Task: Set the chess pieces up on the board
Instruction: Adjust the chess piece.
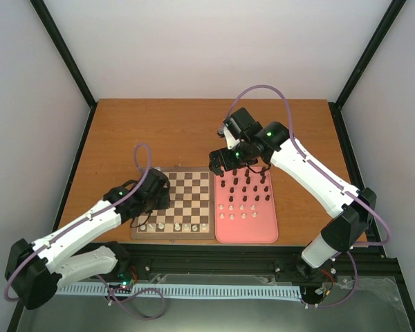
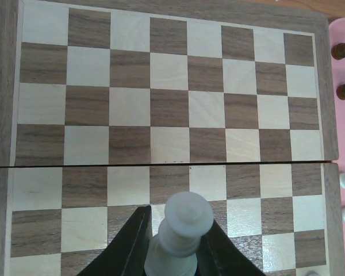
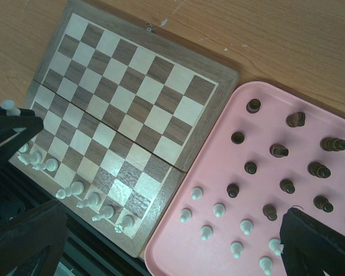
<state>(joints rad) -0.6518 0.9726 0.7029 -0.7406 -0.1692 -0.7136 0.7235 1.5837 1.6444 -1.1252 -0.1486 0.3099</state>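
Observation:
The board (image 1: 188,188) lies in front of the left arm, with a row of white chess pieces (image 1: 176,226) on its near rank. My left gripper (image 1: 154,200) hovers over the board's near left part. In the left wrist view the left gripper (image 2: 176,225) is shut on a white piece (image 2: 187,214) above the board (image 2: 169,103). My right gripper (image 1: 221,164) hangs high over the seam between board and tray. In its wrist view the right gripper (image 3: 171,233) is open and empty. Below it are the board (image 3: 132,98) and the white row (image 3: 92,200).
A pink tray (image 1: 225,232) lies right of the board, with several dark pieces (image 1: 243,185) at the back and white pieces (image 1: 239,211) in front. They show in the right wrist view as dark (image 3: 279,151) and white (image 3: 218,209). The left arm (image 3: 8,129) shows there too.

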